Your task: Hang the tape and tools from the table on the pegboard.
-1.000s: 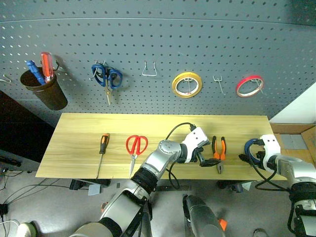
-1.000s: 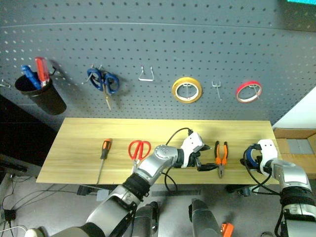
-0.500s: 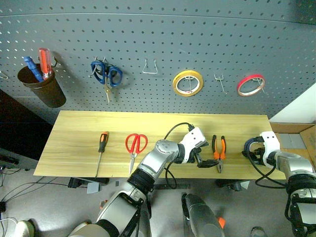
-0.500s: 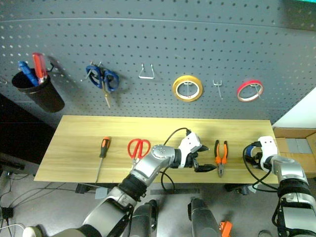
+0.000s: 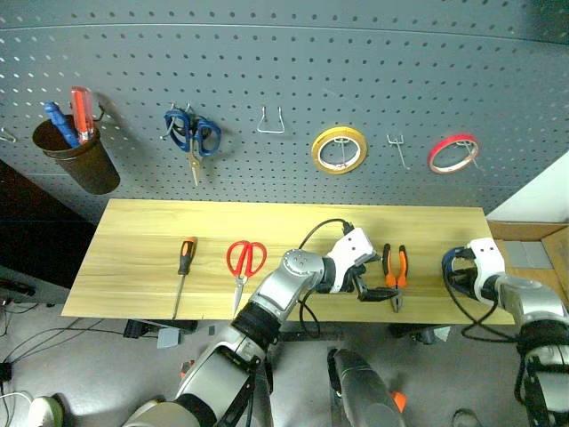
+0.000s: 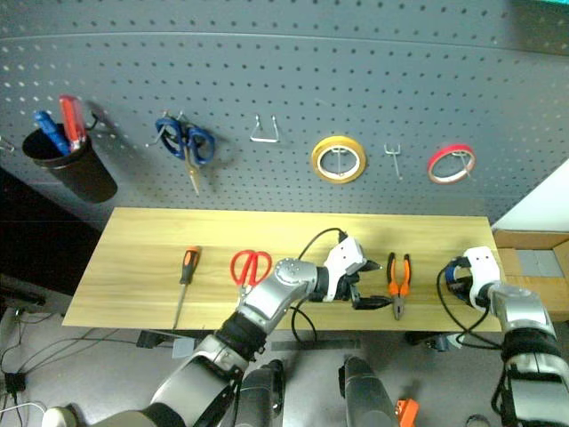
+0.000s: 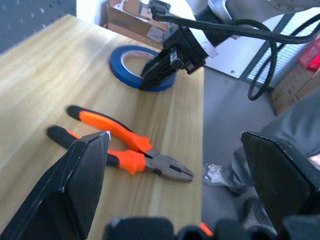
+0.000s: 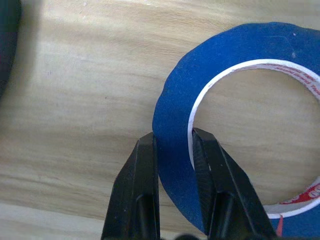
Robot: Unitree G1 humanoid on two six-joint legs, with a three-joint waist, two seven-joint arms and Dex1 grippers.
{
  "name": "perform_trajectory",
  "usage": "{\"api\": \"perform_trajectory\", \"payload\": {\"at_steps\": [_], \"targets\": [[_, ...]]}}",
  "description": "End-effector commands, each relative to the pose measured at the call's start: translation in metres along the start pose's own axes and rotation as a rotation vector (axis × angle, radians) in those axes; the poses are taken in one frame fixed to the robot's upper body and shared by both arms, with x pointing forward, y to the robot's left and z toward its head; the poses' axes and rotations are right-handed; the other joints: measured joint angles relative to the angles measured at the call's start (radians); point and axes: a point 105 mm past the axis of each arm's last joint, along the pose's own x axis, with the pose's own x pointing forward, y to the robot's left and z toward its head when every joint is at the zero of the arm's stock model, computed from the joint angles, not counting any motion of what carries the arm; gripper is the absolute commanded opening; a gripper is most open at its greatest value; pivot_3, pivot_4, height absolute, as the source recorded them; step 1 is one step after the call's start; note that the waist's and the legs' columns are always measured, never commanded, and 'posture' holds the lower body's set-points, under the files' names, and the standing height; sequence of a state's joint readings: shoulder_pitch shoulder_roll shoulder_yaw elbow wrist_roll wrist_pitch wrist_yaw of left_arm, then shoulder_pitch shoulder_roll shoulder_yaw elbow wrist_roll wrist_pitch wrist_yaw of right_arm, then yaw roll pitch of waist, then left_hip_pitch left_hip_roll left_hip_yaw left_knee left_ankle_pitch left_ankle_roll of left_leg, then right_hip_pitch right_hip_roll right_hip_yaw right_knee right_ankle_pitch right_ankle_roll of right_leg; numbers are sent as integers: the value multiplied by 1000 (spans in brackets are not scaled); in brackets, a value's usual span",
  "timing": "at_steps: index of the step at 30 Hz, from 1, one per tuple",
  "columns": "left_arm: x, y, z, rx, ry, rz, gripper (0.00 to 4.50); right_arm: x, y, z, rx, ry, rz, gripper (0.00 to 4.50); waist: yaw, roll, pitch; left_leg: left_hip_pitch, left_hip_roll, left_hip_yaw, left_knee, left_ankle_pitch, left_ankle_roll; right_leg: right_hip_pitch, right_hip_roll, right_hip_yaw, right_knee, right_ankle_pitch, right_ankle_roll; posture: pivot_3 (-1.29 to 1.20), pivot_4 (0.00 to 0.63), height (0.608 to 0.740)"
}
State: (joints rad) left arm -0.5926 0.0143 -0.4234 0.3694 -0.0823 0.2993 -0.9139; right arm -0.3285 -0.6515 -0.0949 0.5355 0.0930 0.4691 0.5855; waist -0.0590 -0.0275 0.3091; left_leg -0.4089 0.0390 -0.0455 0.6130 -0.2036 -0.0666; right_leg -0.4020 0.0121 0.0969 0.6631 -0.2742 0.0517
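Pinching flat blue tape ring (image 8: 175, 145) (white-cored), right claw (image 8: 175, 150), plank table (image 8: 75, 100)

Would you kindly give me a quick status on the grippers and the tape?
Right gripper shut on blue tape, roll flat on table. Left gripper open, above pliers. Nothing in the way.

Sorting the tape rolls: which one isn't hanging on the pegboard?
The blue tape, flat on the table, pinched by the right gripper; yellow and red rolls hang.
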Motion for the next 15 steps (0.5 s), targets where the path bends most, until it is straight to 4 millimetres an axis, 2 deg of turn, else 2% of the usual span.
{"api": "perform_trajectory", "payload": {"at_steps": [1,4,7,11,15], "targets": [[-13,-8,21,6,-95,-2,4500,-21,19,22,-113,-129,-36,389,1,6,-4,-5,0,0,1,0,-1,-5,0,0,1,0,0,-59,226,740],[-37,-13,35,20,-166,44,4500,-52,58,47,-204,-299,-66,389,-5,13,-15,-11,0,-2,2,3,-8,-12,0,-1,4,2,-3,-78,188,740],[-62,-11,51,-35,-233,124,4500,-73,91,62,-226,-421,-79,389,-9,14,-31,-16,0,-1,3,5,-14,-19,0,0,11,0,0,-84,143,740],[-92,-10,59,-89,-270,232,4500,-93,116,89,-279,-582,-129,389,-15,13,-70,-17,-1,-4,12,4,-12,-19,0,-2,16,0,0,-74,110,740],[-119,-8,61,-128,-297,373,4500,-107,131,116,-368,-754,-174,389,-26,6,-106,-15,-1,-3,16,6,-13,-16,0,-1,16,3,2,-50,67,740]]}}
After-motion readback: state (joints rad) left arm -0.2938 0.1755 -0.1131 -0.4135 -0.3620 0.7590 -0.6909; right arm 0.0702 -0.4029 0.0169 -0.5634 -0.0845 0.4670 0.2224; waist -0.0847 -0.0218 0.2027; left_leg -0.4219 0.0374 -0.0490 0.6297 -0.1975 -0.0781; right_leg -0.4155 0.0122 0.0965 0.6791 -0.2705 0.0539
